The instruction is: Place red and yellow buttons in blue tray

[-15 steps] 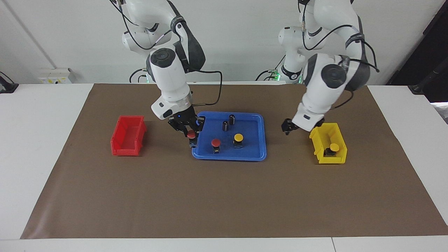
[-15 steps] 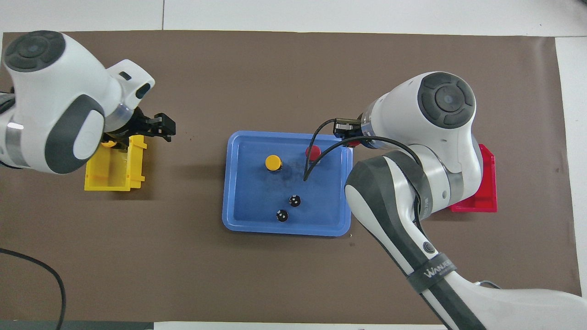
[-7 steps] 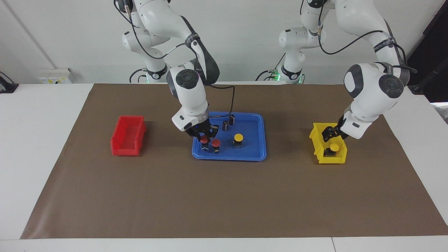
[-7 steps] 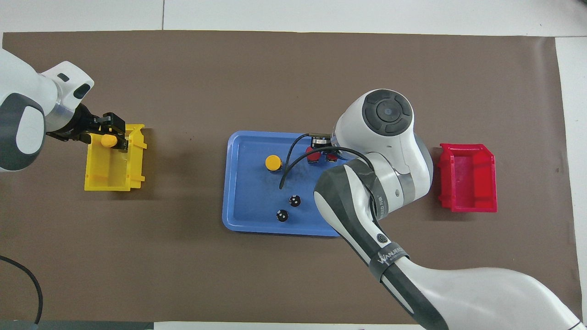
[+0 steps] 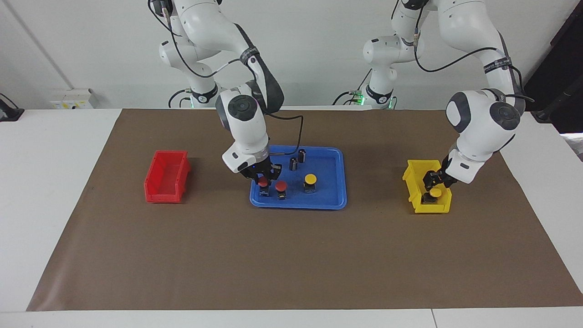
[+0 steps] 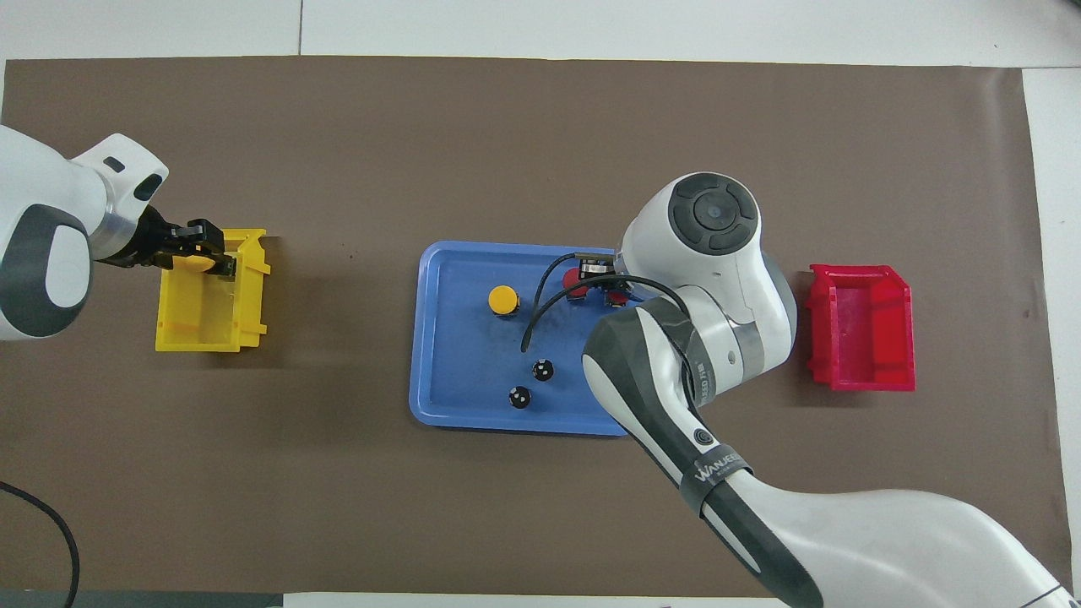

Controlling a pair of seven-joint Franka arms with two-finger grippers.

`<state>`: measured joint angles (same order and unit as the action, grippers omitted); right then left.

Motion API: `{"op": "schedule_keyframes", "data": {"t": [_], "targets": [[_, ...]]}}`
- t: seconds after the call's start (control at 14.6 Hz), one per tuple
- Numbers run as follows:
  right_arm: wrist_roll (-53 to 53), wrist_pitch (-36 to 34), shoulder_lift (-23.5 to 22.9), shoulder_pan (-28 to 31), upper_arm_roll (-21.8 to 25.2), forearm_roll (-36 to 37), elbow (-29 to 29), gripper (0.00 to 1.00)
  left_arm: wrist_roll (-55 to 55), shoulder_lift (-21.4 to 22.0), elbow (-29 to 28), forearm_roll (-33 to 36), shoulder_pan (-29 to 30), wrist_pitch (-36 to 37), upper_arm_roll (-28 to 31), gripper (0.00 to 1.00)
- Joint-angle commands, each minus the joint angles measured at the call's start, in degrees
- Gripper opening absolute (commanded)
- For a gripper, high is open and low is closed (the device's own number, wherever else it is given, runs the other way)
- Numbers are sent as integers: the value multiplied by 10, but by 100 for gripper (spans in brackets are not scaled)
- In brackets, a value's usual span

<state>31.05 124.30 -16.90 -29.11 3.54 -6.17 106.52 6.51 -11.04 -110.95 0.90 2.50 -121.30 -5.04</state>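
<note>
Right gripper [image 5: 263, 175] down inside the blue tray [image 5: 334, 200], at the corner toward the right arm's end, clamped on the cap of a red button [image 5: 263, 183] whose black body now stands on the tray floor (a second ago carried above the tray's rim, half a second ago almost down). Just beside it, a second red button [image 5: 281, 187], upright, and a yellow button [image 5: 310, 181] a little toward the left arm's end. Two capless black-and-silver cylinders [image 5: 297, 160] nearer the robots, unmoved throughout. Red bin [image 5: 166, 176] well apart toward the right arm's end.

Left gripper [image 5: 436, 181] lowered into the yellow bin [image 5: 416, 191], fingers half closed around the cap of the last yellow button [image 5: 436, 193], which sits in the bin; grip or mere straddle impossible to tell. One second ago beside the bin's wall toward the tray, jaws wide; half a second ago above the bin, narrowing. Button itself not shifted in the bin.
</note>
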Motion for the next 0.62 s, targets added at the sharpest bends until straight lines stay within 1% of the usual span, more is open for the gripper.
{"op": "schedule_keyframes", "data": {"t": [0.0,0.14,0.21,0.27,0.48,0.55], "targets": [[6,13,4,1,-1,-13,9,45,-4,18,-40,0,6,-42,-5,71],[6,13,4,1,-1,-13,9,46,-4,9,-41,0,5,-55,-5,70],[6,12,4,1,-1,-13,9,52,-5,9,-40,0,6,-54,-5,70],[6,6,4,1,-1,-12,4,53,-5,9,-41,0,6,-56,-5,69],[7,-16,5,2,0,-11,-14,54,-7,7,-40,0,7,-66,-5,62],[7,-20,5,2,0,-10,-18,56,-6,2,-40,0,7,-72,-5,60]]}}
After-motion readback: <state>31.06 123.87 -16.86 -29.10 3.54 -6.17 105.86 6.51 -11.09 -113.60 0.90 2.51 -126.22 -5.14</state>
